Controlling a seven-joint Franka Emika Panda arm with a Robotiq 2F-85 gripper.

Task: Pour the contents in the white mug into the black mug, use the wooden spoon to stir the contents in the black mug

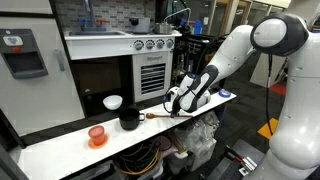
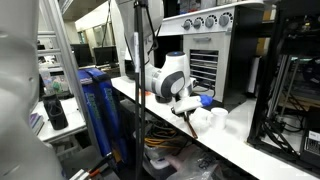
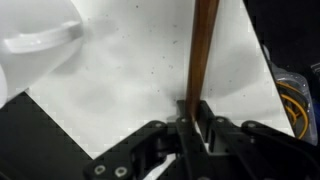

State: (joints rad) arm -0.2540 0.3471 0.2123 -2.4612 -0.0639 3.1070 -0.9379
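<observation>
Wooden spoon (image 3: 200, 50) is clamped in the gripper (image 3: 190, 112). In the wrist view the fingers are drawn in narrow on its slender handle, which runs straight away from them over the white surface (image 3: 120, 90). In an exterior view the spoon reaches low and nearly level from the gripper towards the black mug (image 1: 129, 119), its far end just beside the mug. Whether it touches the mug or the surface cannot be told. Behind the black mug the white mug (image 1: 113, 102) stands upright, near it but apart. An orange-red cup (image 1: 97, 134) on a saucer stands further along the surface, near its front edge. The white arm (image 1: 235, 50) bends down from the side to the gripper. In an exterior view taken from behind the arm, the gripper hangs low over the surface, and the spoon's handle there can be made out.
</observation>
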